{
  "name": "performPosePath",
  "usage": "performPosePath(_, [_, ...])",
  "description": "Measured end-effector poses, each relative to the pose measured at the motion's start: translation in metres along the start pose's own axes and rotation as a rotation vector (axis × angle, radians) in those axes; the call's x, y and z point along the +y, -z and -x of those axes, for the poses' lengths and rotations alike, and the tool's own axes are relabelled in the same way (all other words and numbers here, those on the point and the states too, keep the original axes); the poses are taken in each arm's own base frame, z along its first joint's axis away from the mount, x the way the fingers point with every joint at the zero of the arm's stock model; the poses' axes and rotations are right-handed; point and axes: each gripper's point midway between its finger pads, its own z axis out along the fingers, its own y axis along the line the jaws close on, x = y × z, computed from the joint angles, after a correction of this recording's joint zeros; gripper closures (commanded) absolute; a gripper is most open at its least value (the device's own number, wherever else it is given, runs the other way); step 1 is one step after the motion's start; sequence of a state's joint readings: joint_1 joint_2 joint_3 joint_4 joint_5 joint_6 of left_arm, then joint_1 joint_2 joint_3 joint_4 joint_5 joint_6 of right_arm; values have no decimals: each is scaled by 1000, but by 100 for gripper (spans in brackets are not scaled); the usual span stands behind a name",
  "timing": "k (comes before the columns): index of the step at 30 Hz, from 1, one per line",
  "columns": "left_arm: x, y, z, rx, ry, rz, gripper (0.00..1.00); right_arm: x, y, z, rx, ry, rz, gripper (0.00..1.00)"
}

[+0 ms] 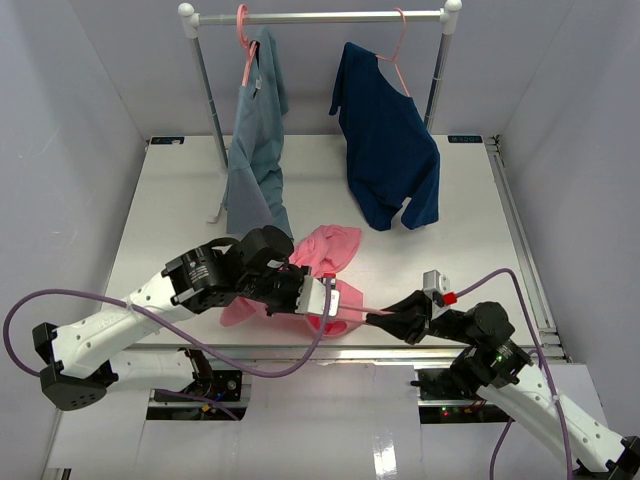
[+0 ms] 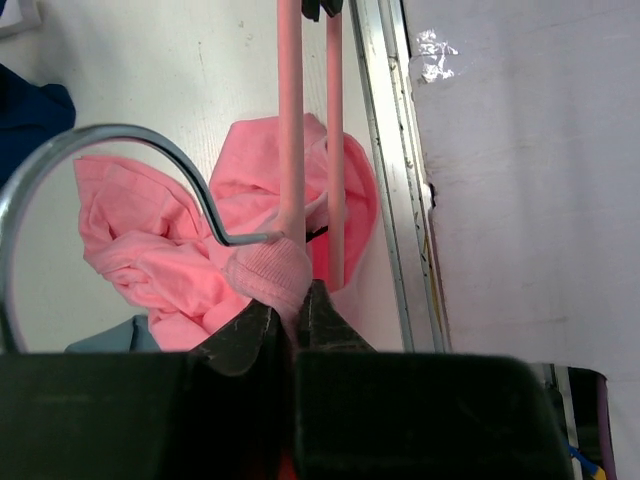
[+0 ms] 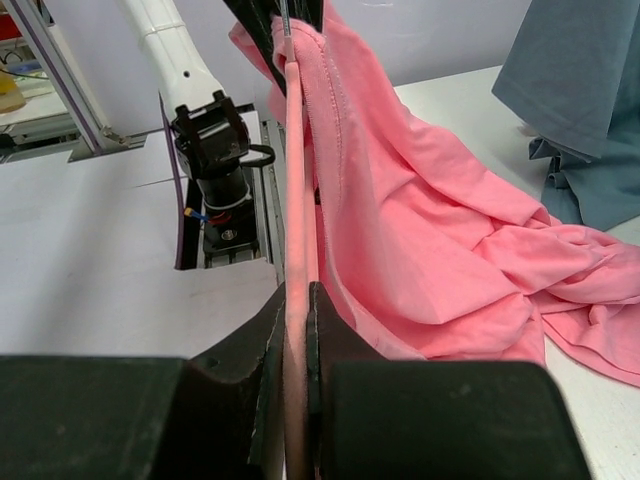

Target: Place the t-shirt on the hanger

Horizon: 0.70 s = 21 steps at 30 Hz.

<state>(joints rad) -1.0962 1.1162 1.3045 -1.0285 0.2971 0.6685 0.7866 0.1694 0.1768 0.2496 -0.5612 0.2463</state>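
White shells and black joints form the left arm and right arm. Purple cables hang from both; a red-tipped grey camera block sits at the right wrist's 11 o'clock.

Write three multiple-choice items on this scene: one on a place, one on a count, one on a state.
1. Where is the salmon-pink t-shirt?
A. on the floor
B. bunched on the table
C. in a basket

2. How many shirts hang on the rack?
A. one
B. three
C. two

3. The right gripper is:
A. shut on the pink hanger
B. wide open
C. shut on a sleeve

Answers:
1 B: it lies crumpled on the tabletop between the arms.
2 C: a grey-blue shirt and a navy-blue shirt hang there.
3 A: the right wrist view shows it clamped on the hanger's bar.
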Motion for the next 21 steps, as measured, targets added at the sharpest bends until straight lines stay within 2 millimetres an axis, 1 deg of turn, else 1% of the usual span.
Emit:
performPosePath(1, [0, 1, 0, -9, 1, 7, 100, 0, 0, 0, -2, 1, -2, 70])
performPosePath(2, [0, 2, 1, -18, 3, 14, 100, -2, 0, 2, -6, 4, -11, 56])
performPosePath(3, [-1, 3, 2, -27, 8, 20, 100, -5, -1, 5, -16, 8, -33, 49])
performPosePath(6, [2, 10, 7, -60, 30, 66, 100, -22, 0, 25, -65, 16, -143, 31])
performPosePath(7, [6, 13, 9, -69, 40, 97, 100, -29, 1, 32, -82, 11, -191, 26])
performPosePath(10, [26, 24, 9, -74, 85, 237, 100, -47, 8, 58, -149, 4, -327, 17])
performPosePath(12, [40, 30, 8, -75, 122, 332, 100, -56, 15, 72, -200, 2, -403, 15])
performPosePath(14, [49, 32, 4, -68, 158, 398, 100, -63, 20, 76, -223, -5, -451, 14])
performPosePath(17, [55, 29, -2, -60, 209, 446, 100, -75, 25, 76, -242, -30, -520, 14])
performPosePath(19, [59, 28, -6, -53, 243, 480, 100, -80, 25, 74, -242, -50, -545, 14])
performPosePath(21, [63, 28, -10, -47, 275, 510, 100, -85, 23, 70, -237, -70, -562, 16])
